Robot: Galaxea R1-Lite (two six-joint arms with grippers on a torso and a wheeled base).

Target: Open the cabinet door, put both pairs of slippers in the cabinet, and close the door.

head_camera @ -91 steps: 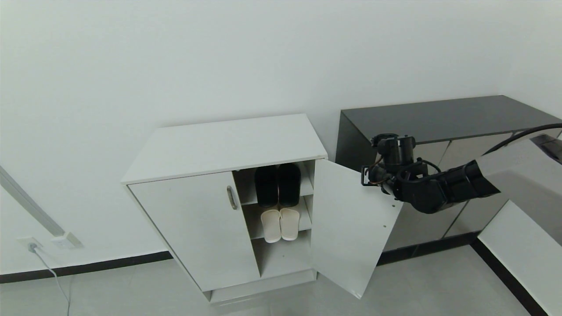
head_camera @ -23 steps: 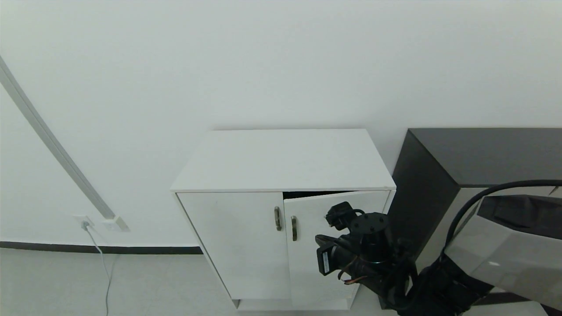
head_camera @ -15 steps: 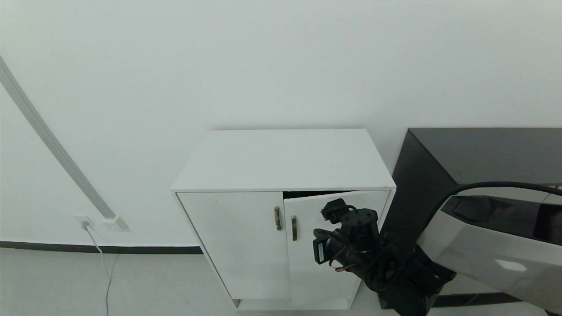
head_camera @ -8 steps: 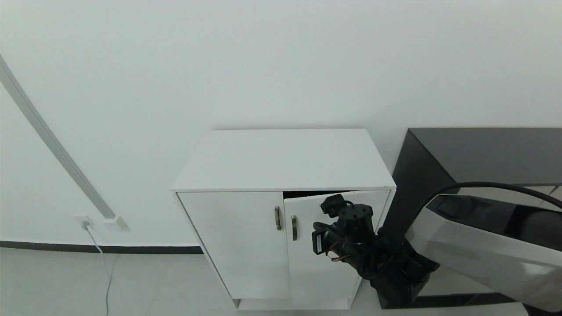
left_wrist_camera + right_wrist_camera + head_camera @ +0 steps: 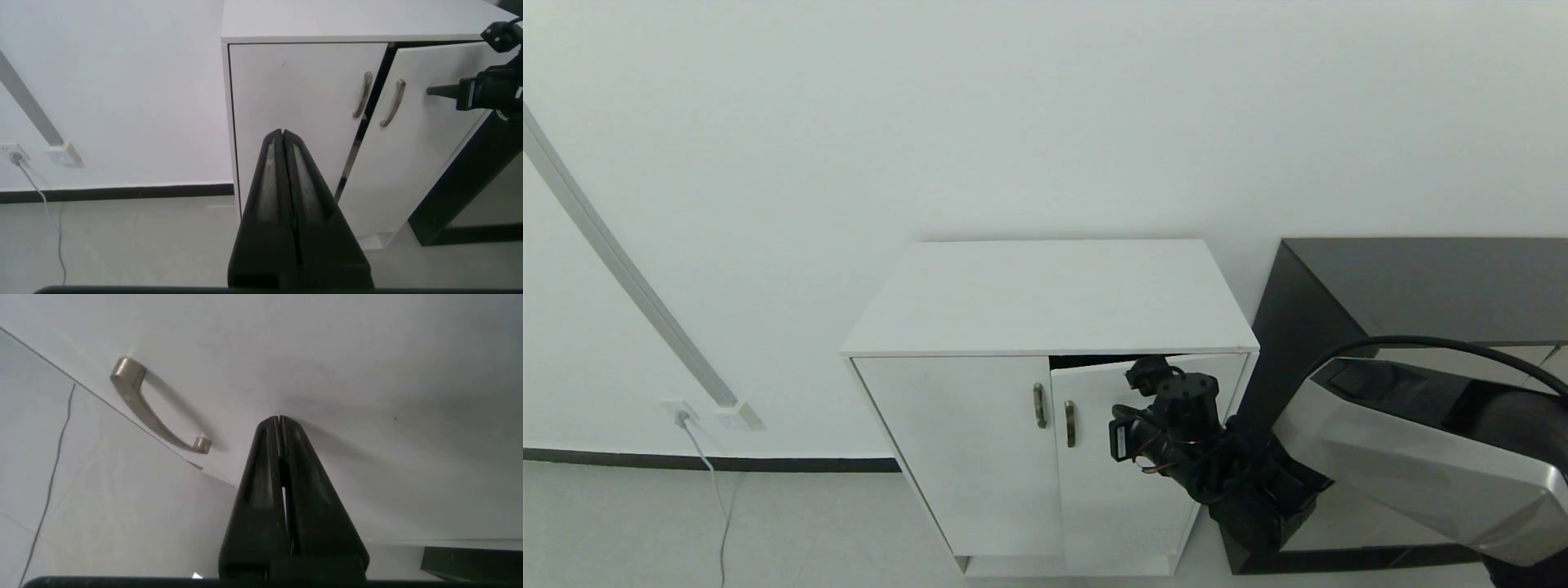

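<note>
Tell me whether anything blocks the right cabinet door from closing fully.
Nothing visible does. The right door stands slightly ajar, with a dark gap under the cabinet top, and nothing pokes out of it. The right gripper, shut, has its tip at the door's outer face.

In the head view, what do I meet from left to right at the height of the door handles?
Wall socket, left door, left handle, right handle, right door, black cabinet.

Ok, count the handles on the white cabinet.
2. Left handle on the shut left door; right handle on the slightly ajar right door. None looks hidden.
</note>
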